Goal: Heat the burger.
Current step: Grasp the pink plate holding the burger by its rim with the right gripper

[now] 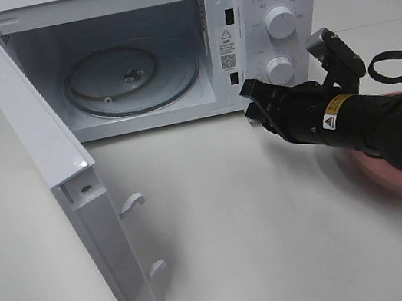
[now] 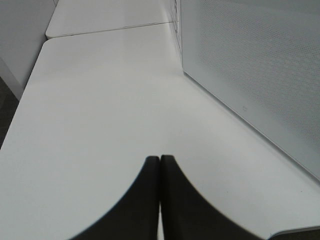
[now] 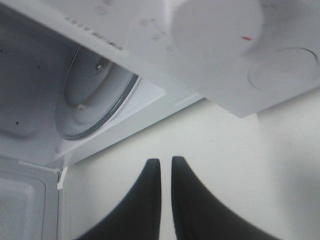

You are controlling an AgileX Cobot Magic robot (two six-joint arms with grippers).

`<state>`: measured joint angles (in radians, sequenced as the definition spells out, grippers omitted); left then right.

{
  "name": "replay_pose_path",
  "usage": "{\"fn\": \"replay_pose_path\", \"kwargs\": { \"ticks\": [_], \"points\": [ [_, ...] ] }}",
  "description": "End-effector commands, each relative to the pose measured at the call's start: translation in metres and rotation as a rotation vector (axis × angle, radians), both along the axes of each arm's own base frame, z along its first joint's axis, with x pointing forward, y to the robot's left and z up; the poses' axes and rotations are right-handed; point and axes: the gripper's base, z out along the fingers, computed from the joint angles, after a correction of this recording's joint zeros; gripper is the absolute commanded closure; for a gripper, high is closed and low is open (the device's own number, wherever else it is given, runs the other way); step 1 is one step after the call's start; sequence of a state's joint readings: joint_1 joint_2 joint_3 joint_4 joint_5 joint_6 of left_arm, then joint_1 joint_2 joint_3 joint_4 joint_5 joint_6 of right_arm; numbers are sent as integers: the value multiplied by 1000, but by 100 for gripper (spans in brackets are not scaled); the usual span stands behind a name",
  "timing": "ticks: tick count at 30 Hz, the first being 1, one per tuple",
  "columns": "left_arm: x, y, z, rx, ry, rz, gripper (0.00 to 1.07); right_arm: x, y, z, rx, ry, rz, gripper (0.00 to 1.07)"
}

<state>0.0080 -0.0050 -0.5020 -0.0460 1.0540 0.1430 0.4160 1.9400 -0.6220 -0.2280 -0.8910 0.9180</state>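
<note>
Microwave door (image 1: 40, 163) stands wide open over a bare turntable (image 1: 130, 77), evidently for loading; right gripper (image 1: 252, 101) hangs nearby, barely parted and empty; left gripper (image 2: 160, 159) closed, holding nothing.

White microwave (image 1: 159, 2) with white dials (image 1: 281, 23) and a clear glass turntable (image 1: 130, 77); its door (image 2: 250, 65) shows a fine dotted mesh. Pale off-white bench (image 1: 261, 225). Black arm (image 1: 368, 125) — one yellow label (image 1: 337, 105) on it — and a pink plate (image 1: 397, 180). Left hand (image 2: 160, 162) and right hand (image 3: 165, 164): black.

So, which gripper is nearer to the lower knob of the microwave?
Right. The right gripper is just in front of the lower knob; the left gripper is beyond the open door, farther away.
</note>
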Motion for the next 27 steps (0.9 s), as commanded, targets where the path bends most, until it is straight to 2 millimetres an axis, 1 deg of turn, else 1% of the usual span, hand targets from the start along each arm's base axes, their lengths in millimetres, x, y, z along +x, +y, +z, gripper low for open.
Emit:
{"fn": "replay_pose_path", "kwargs": {
  "ticks": [1,3,4,5,6,7,9,10,12,15,16,21,23,26,27],
  "points": [
    [-2,0,0,-6,-30,6,106,-4,6,12,-194,-173,191,98],
    [-2,0,0,-6,-30,6,106,-5,6,14,-225,-196,219,98],
    [-2,0,0,-6,-30,6,106,-6,6,18,-294,-232,264,97],
    [-2,0,0,-6,-30,6,106,-6,6,18,-294,-232,264,97],
    [-2,0,0,-6,-30,6,106,-7,5,22,-368,-264,309,97],
    [-2,0,0,-6,-30,6,106,-7,5,22,-368,-264,309,97],
    [-2,0,0,-6,-30,6,106,-11,4,27,-478,-285,379,96],
    [-2,0,0,-6,-30,6,106,-11,4,27,-478,-285,379,96],
    [-2,0,0,-6,-30,6,106,-16,0,34,-579,-280,434,95],
    [-2,0,0,-6,-30,6,106,-18,-3,37,-622,-260,446,94],
    [-2,0,0,-6,-30,6,106,-20,-7,41,-661,-234,451,94],
    [-2,0,0,-6,-30,6,106,-21,-13,47,-737,-165,442,94],
    [-2,0,0,-6,-30,6,106,-16,-23,53,-857,-17,417,93],
    [-2,0,0,-6,-30,6,106,-15,-25,55,-882,17,409,93],
    [-2,0,0,-6,-30,6,106,-12,-29,60,-933,99,385,92]
  ]
}}
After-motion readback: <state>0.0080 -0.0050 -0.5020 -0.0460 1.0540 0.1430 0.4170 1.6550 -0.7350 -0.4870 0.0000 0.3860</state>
